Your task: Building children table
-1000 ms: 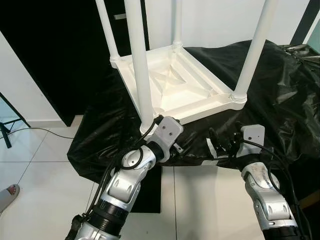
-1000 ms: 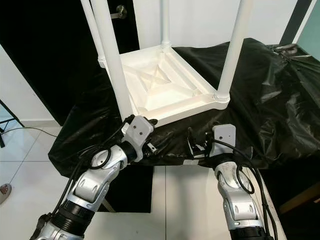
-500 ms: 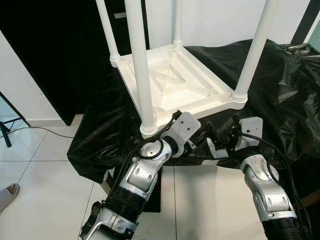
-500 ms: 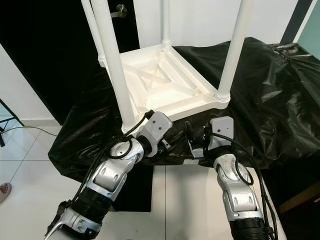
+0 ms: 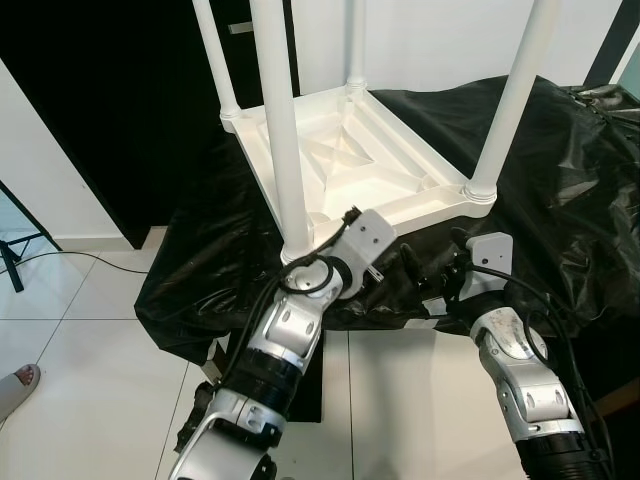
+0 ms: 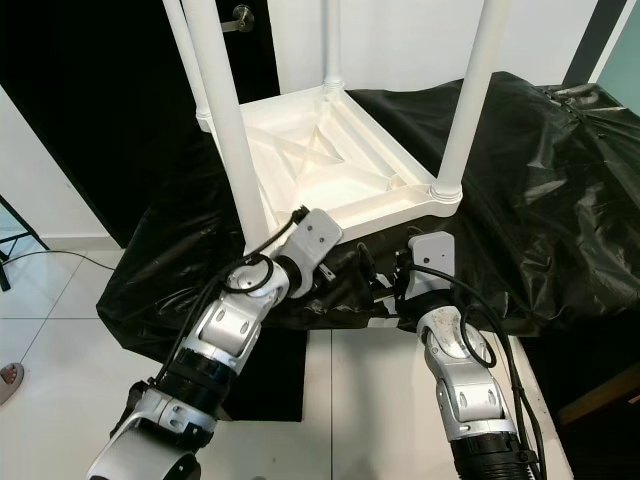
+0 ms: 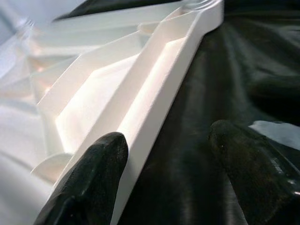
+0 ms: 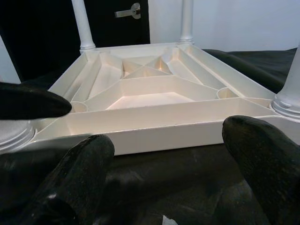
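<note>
**Upturned white children's table on a black sheet, both grippers spread at its near edge**

A black plastic sheet (image 5: 560, 180) covers a raised surface and hangs down over its front edge, wrinkled and glossy. Behind it are a white wall (image 5: 440, 40) and, to the robot's left, a dark doorway with a door handle (image 6: 240, 18). Below lies a pale tiled floor (image 5: 70, 330), where a thin black cable (image 5: 95, 262) runs along the left side.

The white children's table (image 5: 350, 165) lies upside down on the sheet, its ribbed underside facing up and its four round legs (image 5: 278, 120) standing upright, one at each corner. The near-left leg rises just beside the left arm's wrist; the near-right leg (image 5: 510, 100) stands further right, beyond the right arm.

The left gripper (image 7: 168, 164) is at the table's near edge, close to the near-left corner. In the left wrist view its two black fingers (image 7: 91, 180) are spread wide apart, one against or just beside the white rim, the other over the black sheet; nothing is clamped between them.

The right gripper (image 8: 168, 187) sits low above the sheet just in front of the same near edge, facing straight into the underside. Its fingers (image 8: 262, 154) are also spread wide, with the table rim seen between them but apart from them, and they hold nothing. A black fingertip of the left gripper juts in beside it in the right wrist view.

At the far left of the floor the tip of a person's foot (image 5: 15, 388) can be seen.
</note>
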Tool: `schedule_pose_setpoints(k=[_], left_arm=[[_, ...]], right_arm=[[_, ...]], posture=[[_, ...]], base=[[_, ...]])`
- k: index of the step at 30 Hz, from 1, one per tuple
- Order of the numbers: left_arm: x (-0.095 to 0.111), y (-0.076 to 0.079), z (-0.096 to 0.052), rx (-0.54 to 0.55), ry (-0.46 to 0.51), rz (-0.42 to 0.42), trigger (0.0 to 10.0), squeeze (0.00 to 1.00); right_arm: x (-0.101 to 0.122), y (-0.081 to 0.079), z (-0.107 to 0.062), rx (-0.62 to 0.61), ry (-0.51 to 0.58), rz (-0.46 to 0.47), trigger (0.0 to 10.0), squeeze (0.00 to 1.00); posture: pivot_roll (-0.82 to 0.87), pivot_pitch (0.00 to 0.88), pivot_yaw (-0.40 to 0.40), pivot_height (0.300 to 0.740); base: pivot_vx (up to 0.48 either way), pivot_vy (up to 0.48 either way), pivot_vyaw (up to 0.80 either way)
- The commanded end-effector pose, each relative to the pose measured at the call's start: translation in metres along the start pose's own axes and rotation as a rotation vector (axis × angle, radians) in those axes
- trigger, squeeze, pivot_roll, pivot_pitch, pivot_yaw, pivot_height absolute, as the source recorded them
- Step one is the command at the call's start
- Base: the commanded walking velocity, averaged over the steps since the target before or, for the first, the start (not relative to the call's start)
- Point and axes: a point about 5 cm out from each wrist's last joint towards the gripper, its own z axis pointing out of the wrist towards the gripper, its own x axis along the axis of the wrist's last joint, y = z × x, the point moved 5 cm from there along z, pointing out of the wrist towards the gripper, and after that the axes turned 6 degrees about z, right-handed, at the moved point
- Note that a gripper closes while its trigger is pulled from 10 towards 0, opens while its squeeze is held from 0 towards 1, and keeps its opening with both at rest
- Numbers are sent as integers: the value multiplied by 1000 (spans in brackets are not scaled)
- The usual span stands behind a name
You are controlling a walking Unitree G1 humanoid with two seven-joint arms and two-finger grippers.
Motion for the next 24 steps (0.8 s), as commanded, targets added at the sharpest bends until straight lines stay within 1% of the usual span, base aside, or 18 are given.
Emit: schedule_pose_setpoints(k=[1, 2, 5, 6, 8, 9, 10, 11, 12, 13, 14, 17, 19, 20, 21, 23, 24], left_arm=[[-18, -64, -23, 660, -129, -14, 10000, 0], [-21, -68, -25, 685, -148, -15, 10000, 0], [-22, -70, -26, 698, -158, -12, 10000, 0], [-30, -78, -33, 751, -199, -5, 10000, 0], [-30, -78, -33, 751, -199, -5, 10000, 0], [-37, -83, -39, 791, -228, -13, 10000, 0], [-37, -83, -39, 791, -228, -13, 10000, 0], [-50, -94, -51, 865, -297, -3, 10000, 0], [-50, -94, -51, 865, -297, -3, 10000, 0], [-63, -103, -64, 927, -363, -10, 10000, 0], [-63, -103, -64, 927, -363, -10, 10000, 0], [-85, -121, -92, 1048, -482, -14, 10000, 0], [-85, -121, -92, 1048, -482, -14, 10000, 0], [-91, -126, -99, 1072, -500, -21, 10000, 0], [-91, -126, -99, 1072, -500, -21, 10000, 0], [-100, -136, -115, 1131, -550, -13, 10000, 0], [-100, -136, -115, 1131, -550, -13, 10000, 0]], right_arm=[[-3, -3, 1, 16, -13, 6, 10000, 0], [-3, -4, 1, 17, -14, 8, 10000, 0], [-3, -4, 1, 18, -14, 8, 10000, 0], [-4, -6, 1, 21, -15, 11, 10000, 0], [-4, -6, 1, 21, -15, 11, 10000, 0], [-5, -7, 1, 24, -16, 14, 10000, 0], [-5, -7, 1, 24, -16, 14, 10000, 0], [-5, -8, 2, 27, -17, 17, 10000, 0], [-5, -8, 2, 27, -17, 17, 10000, 0], [-5, -9, 2, 29, -17, 19, 10000, 0], [-5, -9, 2, 29, -17, 19, 10000, 0], [-6, -10, 1, 30, -18, 23, 10000, 0], [-6, -10, 1, 30, -18, 23, 10000, 0], [-6, -11, 1, 31, -19, 24, 10000, 0], [-6, -11, 1, 31, -19, 24, 10000, 0], [-7, -13, 2, 36, -21, 25, 10000, 0], [-7, -13, 2, 36, -21, 25, 10000, 0]], posture=[[62, 0, 35, 740], [62, 0, 35, 740], [62, 0, 35, 740], [68, 0, 33, 740], [68, 0, 33, 740], [69, 0, 34, 740], [69, 0, 34, 740], [70, 0, 35, 740], [70, 0, 35, 740], [70, 0, 36, 740], [70, 0, 36, 740], [73, 0, 36, 740], [73, 0, 36, 740], [74, 0, 35, 740], [74, 0, 35, 740], [78, 0, 33, 740], [78, 0, 33, 740]], base=[[0, 0, 0], [0, 0, 0], [0, 0, 0], [0, 0, 0], [0, 0, 0], [0, 0, 0], [0, 0, 0], [0, 0, 0], [0, 0, 0], [0, 0, 0], [0, 0, 0], [0, 0, 0], [0, 0, 0], [0, 0, 0], [0, 0, 0], [0, 0, 0], [0, 0, 0]])
